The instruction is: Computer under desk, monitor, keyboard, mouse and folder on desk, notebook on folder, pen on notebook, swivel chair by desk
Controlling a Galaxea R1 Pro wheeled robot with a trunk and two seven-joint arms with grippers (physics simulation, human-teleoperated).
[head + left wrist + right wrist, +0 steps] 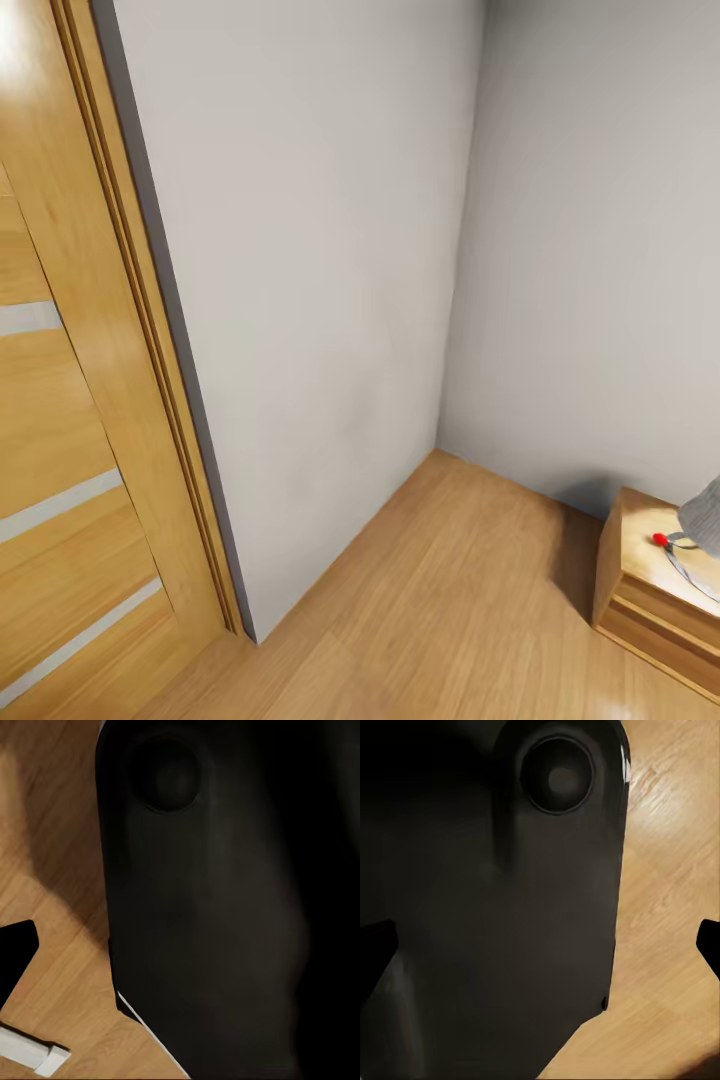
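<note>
I face a bare corner of grey walls (pixel 320 300) over a wood floor (pixel 450 600). In the left wrist view, one black fingertip (pixel 15 952) of my left gripper (pixel 180 960) sits at the frame's edge over the floor. The other side is lost against my own black body (pixel 225 907). In the right wrist view, my right gripper (pixel 540 949) stands open, one fingertip (pixel 375 945) at each edge of the frame and nothing between them. My black body (pixel 495 907) lies behind it.
A wooden door (pixel 60 450) with grey stripes and its frame stand at the left. A low light-wood cabinet (pixel 640 590) sits at the lower right, with a small red thing (pixel 660 539) and a grey object (pixel 705 515) on it. A white piece (pixel 30 1050) lies on the floor.
</note>
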